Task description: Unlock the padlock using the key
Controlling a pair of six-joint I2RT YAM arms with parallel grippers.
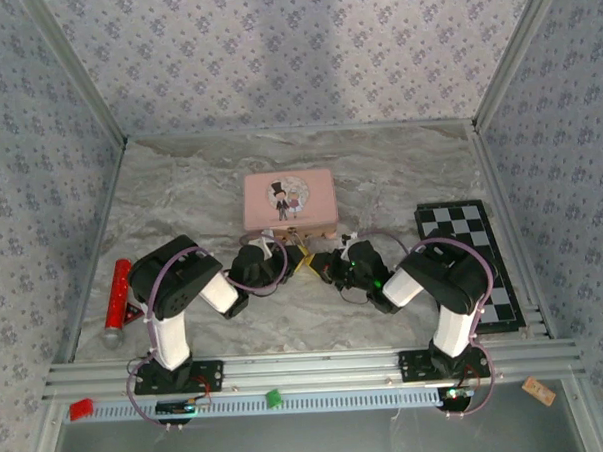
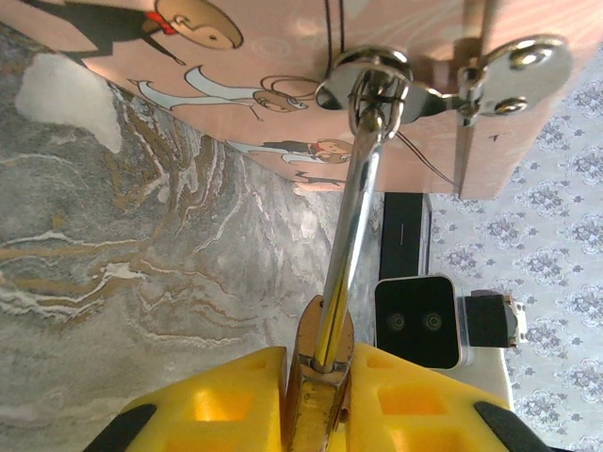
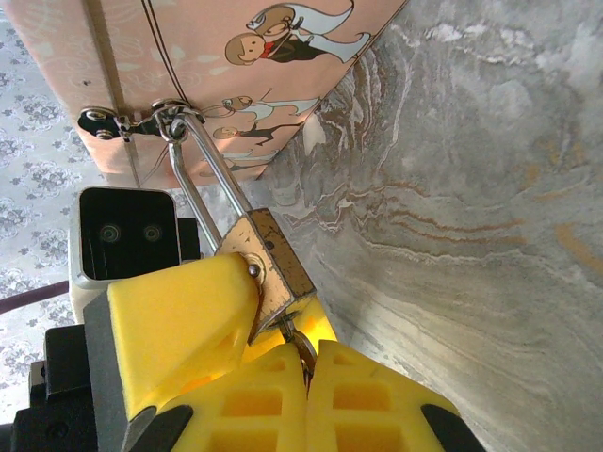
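A small brass padlock (image 2: 318, 400) hangs by its silver shackle (image 2: 349, 235) from the latch ring of the pink illustrated box (image 1: 288, 202). My left gripper (image 2: 318, 356) is shut on the padlock body, one yellow finger pressed against each side. In the right wrist view the padlock (image 3: 274, 255) tilts toward the camera, with the left gripper's finger (image 3: 179, 311) against its face. The thin grey key (image 3: 300, 339) sticks out of the padlock's bottom. My right gripper (image 3: 308, 348) is shut on the key's head. From above, both grippers meet just in front of the box.
A red cylinder (image 1: 117, 292) lies at the left edge of the marble table. A black-and-white checkered board (image 1: 470, 264) lies at the right. Patterned walls close in the sides and back. Small red (image 1: 81, 407) and green (image 1: 274, 396) pieces sit on the front rail.
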